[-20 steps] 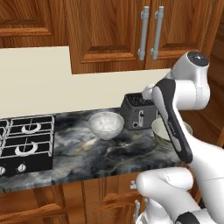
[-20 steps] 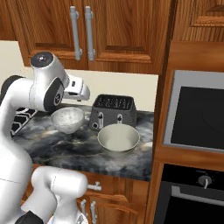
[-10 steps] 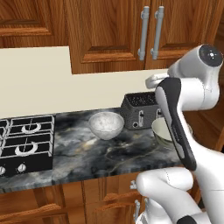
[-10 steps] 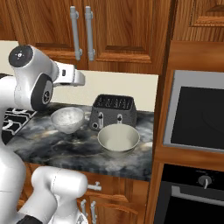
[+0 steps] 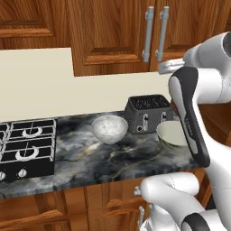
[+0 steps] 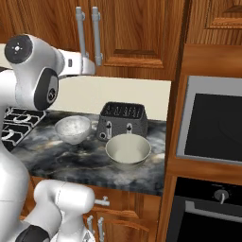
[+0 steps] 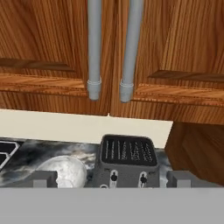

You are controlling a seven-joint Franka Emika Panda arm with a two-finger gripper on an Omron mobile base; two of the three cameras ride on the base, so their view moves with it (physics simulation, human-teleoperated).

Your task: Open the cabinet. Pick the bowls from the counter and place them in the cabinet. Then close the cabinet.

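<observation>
Right base view has the wooden wall cabinet (image 6: 127, 33) filling the upper frame, both doors shut, twin silver bar handles (image 6: 88, 33) at upper left. Below, the dark marble counter (image 6: 71, 160) carries a black toaster (image 6: 122, 121) at centre, the cream bowl (image 6: 127, 151) just in front, the speckled bowl (image 6: 73, 129) to its left. Hand (image 6: 87, 66), empty with jaws spread wide, sits by the handles' lower ends.

My two base cameras look down from behind, sharing the counter (image 5: 113, 158) and toaster (image 6: 122, 122); my hand camera faces the cabinet (image 7: 65, 43) closely.
</observation>
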